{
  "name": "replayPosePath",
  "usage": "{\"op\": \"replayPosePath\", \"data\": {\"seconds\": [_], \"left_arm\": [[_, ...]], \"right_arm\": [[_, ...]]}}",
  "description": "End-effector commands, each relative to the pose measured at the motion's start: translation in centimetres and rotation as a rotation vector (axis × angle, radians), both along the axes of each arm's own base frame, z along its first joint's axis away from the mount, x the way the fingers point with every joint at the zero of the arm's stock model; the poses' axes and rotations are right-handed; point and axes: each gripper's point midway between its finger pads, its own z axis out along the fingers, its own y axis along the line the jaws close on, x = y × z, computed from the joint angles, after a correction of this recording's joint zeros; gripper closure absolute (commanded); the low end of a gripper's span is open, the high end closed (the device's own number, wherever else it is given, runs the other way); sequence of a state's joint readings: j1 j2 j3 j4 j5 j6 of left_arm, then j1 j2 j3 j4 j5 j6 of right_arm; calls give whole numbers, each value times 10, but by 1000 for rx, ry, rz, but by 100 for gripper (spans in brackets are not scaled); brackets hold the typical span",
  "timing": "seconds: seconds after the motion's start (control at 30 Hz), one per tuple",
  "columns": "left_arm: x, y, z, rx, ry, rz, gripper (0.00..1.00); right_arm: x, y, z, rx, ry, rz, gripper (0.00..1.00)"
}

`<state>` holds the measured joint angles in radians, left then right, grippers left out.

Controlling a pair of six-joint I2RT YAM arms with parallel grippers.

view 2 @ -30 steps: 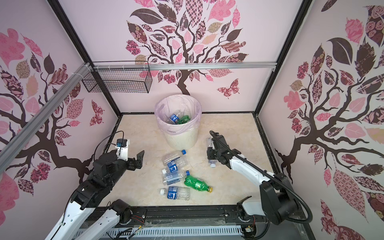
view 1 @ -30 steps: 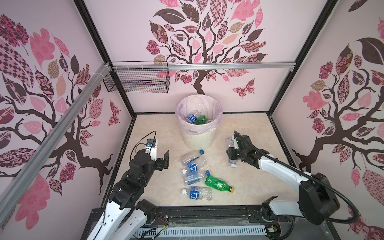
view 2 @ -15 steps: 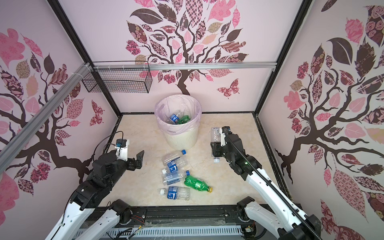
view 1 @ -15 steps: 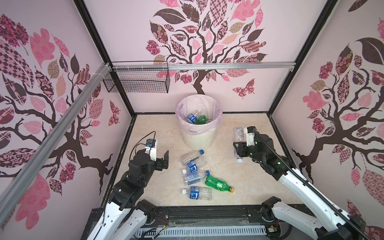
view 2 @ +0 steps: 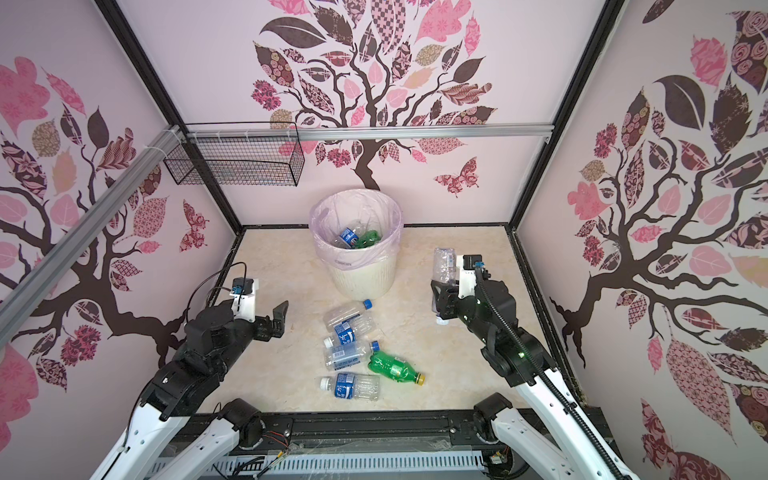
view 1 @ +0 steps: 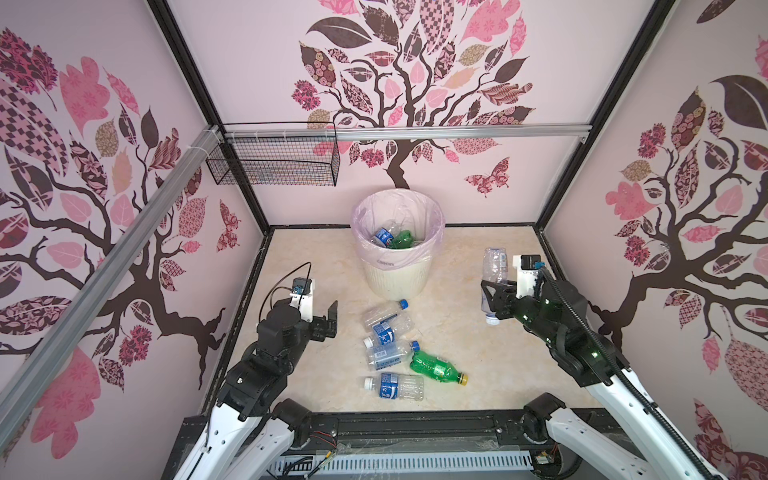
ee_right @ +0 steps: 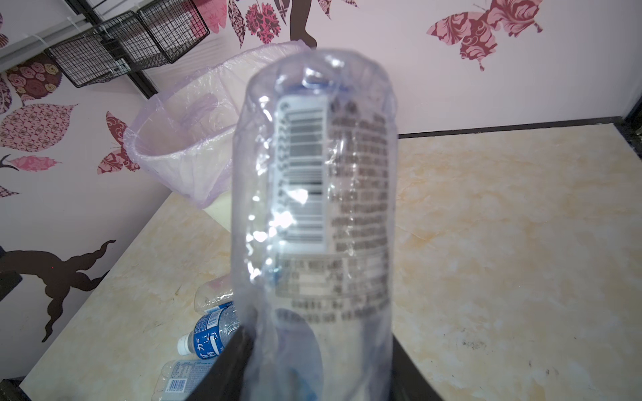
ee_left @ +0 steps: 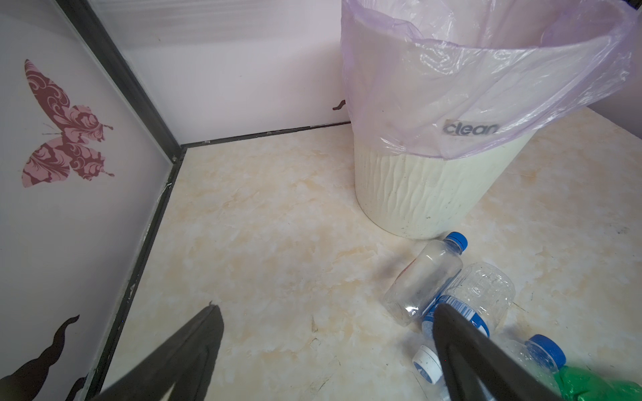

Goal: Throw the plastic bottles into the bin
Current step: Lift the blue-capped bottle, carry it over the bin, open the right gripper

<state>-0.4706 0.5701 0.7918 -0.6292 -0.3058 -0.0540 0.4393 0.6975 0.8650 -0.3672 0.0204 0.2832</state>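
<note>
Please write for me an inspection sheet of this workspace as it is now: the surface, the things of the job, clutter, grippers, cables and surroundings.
Surface: marbled beige floor, a few small dark marks.
Job's things: bin upright near the back wall, with pink liner; inside, a blue-labelled bottle and a green bottle show. Five loose bottles lie before it, four clear, one green.
Clutter: nothing seen.
Grippers: right gripper shut on a clear bottle, cap down, beside the bin, not over it. Left gripper open, empty.
Cables: black cable loops at the left wrist camera; black hose runs along the right arm.
Surroundings: pink walls with tree decals; wire basket hangs at back left.
</note>
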Motion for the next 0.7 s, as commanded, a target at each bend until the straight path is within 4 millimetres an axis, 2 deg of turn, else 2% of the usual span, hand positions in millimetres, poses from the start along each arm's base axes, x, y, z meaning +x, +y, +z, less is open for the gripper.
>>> {"op": "replayPosePath", "data": {"seconds": [0.0, 0.17, 0.3, 0.37, 0.47, 0.57, 0.63, 0.67], "left_arm": [[1, 0, -1, -11, -6, 2, 2], [1, -1, -3, -7, -3, -5, 2], [0, -2, -2, -9, -3, -13, 2], [0, -2, 0, -10, -10, -10, 2], [-1, -1, 1, -19, -15, -7, 2], [-4, 0, 2, -32, -18, -4, 2], [-6, 0, 1, -38, -14, -5, 2], [-6, 0, 2, -40, -14, -6, 2]], "right_arm": [[-5, -5, 8, -10, -27, -13, 53], [-10, 1, 22, -21, -73, 41, 53], [-7, 12, 62, 22, -185, 96, 54], [5, 32, 85, 51, -228, 165, 54], [42, 77, 123, 107, -273, 309, 55], [100, 123, 155, 146, -293, 388, 56], [136, 159, 160, 124, -226, 479, 47], [149, 172, 157, 107, -181, 519, 37]]}}
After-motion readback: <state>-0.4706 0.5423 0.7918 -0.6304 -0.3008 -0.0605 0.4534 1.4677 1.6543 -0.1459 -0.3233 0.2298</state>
